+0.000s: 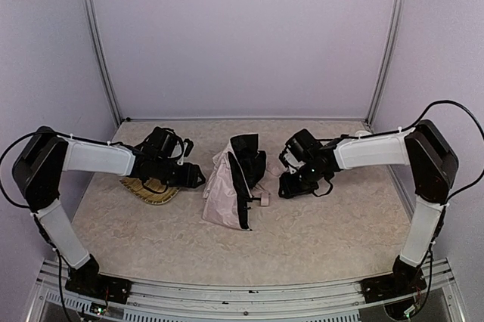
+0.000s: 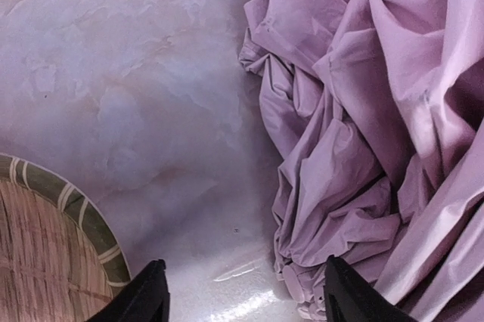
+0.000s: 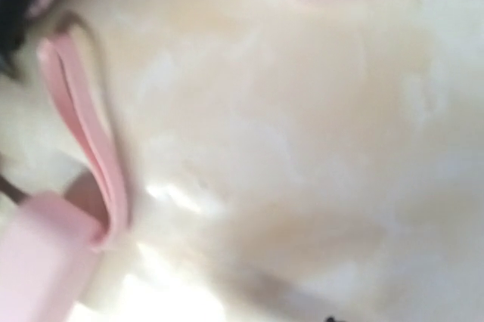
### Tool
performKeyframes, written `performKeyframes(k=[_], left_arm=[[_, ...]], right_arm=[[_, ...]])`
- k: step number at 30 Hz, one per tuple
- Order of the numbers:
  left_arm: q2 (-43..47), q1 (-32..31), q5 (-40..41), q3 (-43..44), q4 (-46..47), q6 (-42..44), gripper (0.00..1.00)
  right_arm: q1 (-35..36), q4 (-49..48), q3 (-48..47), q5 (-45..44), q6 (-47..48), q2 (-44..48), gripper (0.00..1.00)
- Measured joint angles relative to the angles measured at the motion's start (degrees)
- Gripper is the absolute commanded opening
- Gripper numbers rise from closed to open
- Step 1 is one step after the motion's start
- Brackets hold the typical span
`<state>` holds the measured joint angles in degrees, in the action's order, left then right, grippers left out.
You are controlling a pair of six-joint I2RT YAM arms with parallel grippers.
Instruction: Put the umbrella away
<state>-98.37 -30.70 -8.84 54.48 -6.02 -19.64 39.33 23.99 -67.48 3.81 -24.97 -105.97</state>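
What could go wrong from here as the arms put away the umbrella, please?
The umbrella lies as a loose crumpled heap; the open left gripper beside it might pinch only thin fabric, which could slip or tear.
The tray sits close beside that gripper and could get knocked.
The strap loops loose by the handle and may snag.

The overhead view is evenly, softly lit and sharp, with only faint shadows beneath the umbrella. The left wrist view is crisp but violet-tinted, with a small glare streak low on the table. The right wrist view is overexposed and heavily blurred, the table washed pale and the pink strap smeared.
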Motion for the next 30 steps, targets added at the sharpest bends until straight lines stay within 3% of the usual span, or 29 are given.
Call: performKeyframes(k=[3,11,16,21,30], left_arm=[[0.35,-0.04,0.07,-0.11,-0.04,0.02,0.46],[-4.63,-3.72,-2.73,0.39,-0.96,0.55,0.4],[-9.18,-8.33,-5.81,6.16,-1.81,2.14,0.4],[-10.45,-8.22,-5.42,8.7,-4.96,3.5,0.4],[-9.86,-4.35,-7.04,8.22,-3.52,5.42,0.55]], right_arm=[[0.72,0.5,0.55,-0.5,-0.22,-0.04,0.44],[4.26,0.42,-0.57,-0.13,-0.24,-2.19,0.39],[6.23,1.07,-7.28,1.75,0.2,-7.8,0.38],[5.86,1.4,-8.48,1.79,-0.17,-8.61,0.39],[4.79,1.64,-1.51,6.45,7.23,1.92,0.5]])
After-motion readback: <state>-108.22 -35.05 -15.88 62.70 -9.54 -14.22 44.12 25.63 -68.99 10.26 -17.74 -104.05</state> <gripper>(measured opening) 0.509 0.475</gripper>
